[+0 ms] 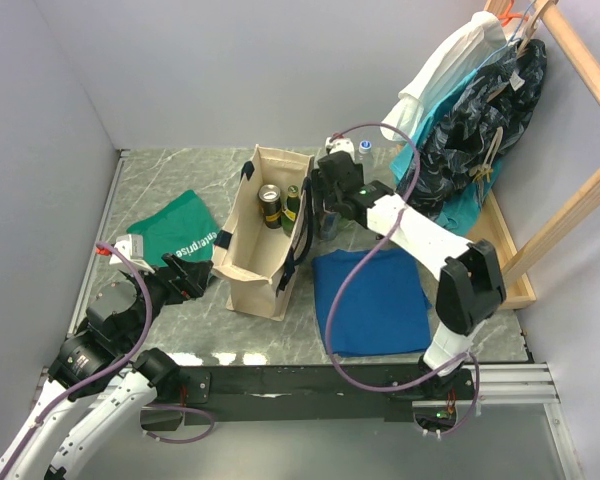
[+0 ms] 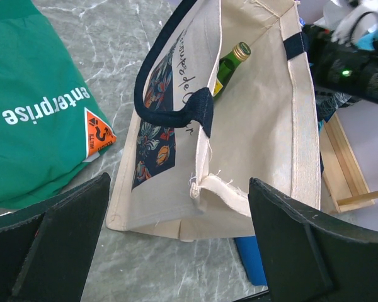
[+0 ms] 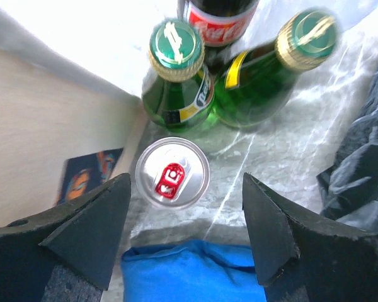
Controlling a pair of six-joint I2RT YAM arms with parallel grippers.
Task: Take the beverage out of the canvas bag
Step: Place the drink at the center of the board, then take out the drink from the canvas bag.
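Note:
The cream canvas bag (image 1: 265,250) with navy handles stands open in the middle of the table. A brown can (image 1: 270,205) and a green bottle (image 1: 291,208) stand inside it; the left wrist view shows that bottle's gold cap (image 2: 240,50) inside the canvas bag (image 2: 252,132). My right gripper (image 1: 326,208) hangs open just outside the bag's right wall. Below its spread fingers stands a silver-topped can (image 3: 172,173), touching neither finger, beside two green bottles (image 3: 176,82) and a cola bottle (image 3: 217,19). My left gripper (image 2: 179,182) is wide open before the bag's near corner, holding nothing.
A green cloth with white lettering (image 1: 180,238) lies left of the bag, a folded blue cloth (image 1: 375,300) to its right. Bags hang on a wooden rack (image 1: 480,110) at the back right. Grey walls close the left and back.

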